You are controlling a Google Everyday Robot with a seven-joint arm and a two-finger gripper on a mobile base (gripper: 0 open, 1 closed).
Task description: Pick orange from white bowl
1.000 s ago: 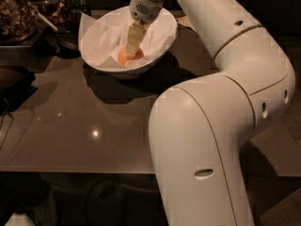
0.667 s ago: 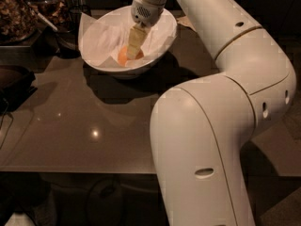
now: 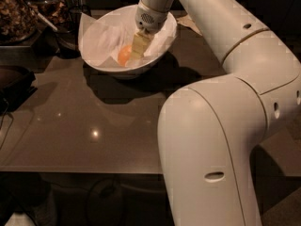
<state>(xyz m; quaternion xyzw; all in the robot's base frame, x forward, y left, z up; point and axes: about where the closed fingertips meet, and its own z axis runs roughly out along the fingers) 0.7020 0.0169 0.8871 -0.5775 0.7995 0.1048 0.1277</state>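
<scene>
The white bowl (image 3: 162,46) stands at the far side of the dark table and is lined with crumpled white paper. The orange (image 3: 122,55) lies inside it, left of centre. My gripper (image 3: 136,54) reaches down into the bowl from above, right against the orange's right side and partly covering it. The big white arm (image 3: 221,126) fills the right half of the view.
Dark glass jars of brown snacks (image 3: 19,13) stand at the back left, with a dark container (image 3: 66,36) close to the bowl's left. A black object (image 3: 14,81) lies at the table's left edge. The table's front edge (image 3: 80,171) runs across below.
</scene>
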